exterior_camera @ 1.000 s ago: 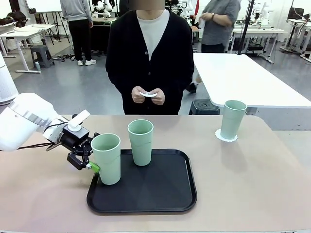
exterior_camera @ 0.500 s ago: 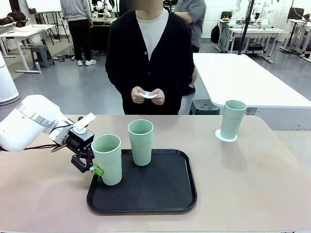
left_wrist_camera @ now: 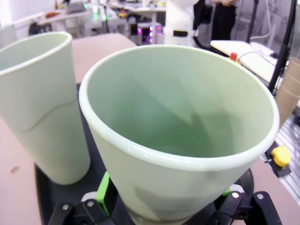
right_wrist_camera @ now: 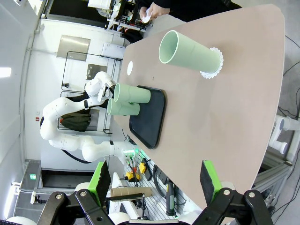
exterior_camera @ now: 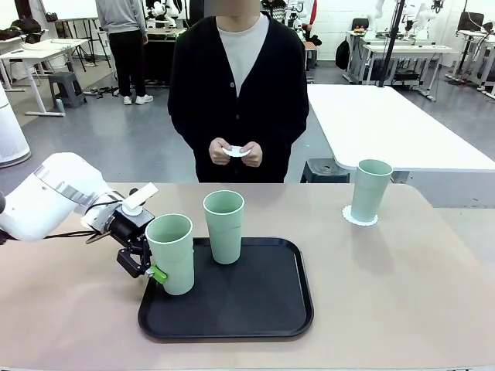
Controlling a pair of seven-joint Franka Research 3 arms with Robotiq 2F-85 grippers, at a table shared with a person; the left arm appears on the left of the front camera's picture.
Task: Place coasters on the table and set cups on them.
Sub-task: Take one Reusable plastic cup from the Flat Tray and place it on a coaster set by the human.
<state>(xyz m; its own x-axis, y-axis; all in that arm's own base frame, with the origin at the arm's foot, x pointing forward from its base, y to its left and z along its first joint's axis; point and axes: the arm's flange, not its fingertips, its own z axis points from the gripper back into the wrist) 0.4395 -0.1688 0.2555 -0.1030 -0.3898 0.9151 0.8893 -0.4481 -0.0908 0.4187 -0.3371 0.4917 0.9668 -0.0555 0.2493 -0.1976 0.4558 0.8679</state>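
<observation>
My left gripper (exterior_camera: 155,272) is shut on the lower part of a mint-green cup (exterior_camera: 171,253) at the left edge of the black tray (exterior_camera: 232,309). This cup (left_wrist_camera: 178,126) sits between the green pads (left_wrist_camera: 104,187). A second cup (exterior_camera: 223,226) stands upright on the tray. The third cup (exterior_camera: 370,189) stands on a white coaster (exterior_camera: 360,219) at the table's right (exterior_camera: 402,294). The person holds another coaster (exterior_camera: 236,151) in both hands. One more coaster (right_wrist_camera: 130,68) lies on the table beyond the tray. My right gripper (right_wrist_camera: 154,187) hangs open, high over the table.
The person in a black cardigan stands at the far edge of the table, opposite the tray. A white table (exterior_camera: 387,124) stands behind on the right. Bare tabletop stretches between the tray and the right cup, and to the left of the tray.
My left arm has shifted a little to the right and its gripper has drawn in against the cup. The cup stays at the tray's left edge. The person's hands have not moved.
</observation>
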